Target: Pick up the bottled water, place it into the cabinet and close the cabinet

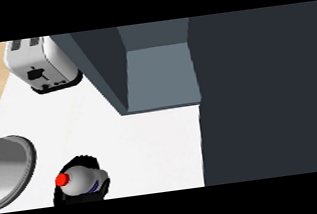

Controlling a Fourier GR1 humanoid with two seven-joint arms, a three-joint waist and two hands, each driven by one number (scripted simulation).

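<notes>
Head view: nearest the lower edge, a black hand is curled round the bottled water, its fingers wrapping the body from beneath and behind so that most of the hand is hidden. Which of the two hands it is cannot be told, since no forearm shows; it sits at the left of the view. The other hand does not appear. The bottle lies tilted, its red cap pointing left, above the white surface.

Judging by its look, the bottle is a stiff, smooth plastic cylinder, fairly light but with water that shifts the weight as it tips; the round wall could slide in the fingers, so the middle of the body, below the shoulder, seems the sound place to hold, not the narrow cap.

Just left of it stands a large metal pot. Farther off, the open cabinet shows a grey-blue inside, its dark door swung out toward the right. Beyond that, a toaster sits at the far left corner.
</notes>
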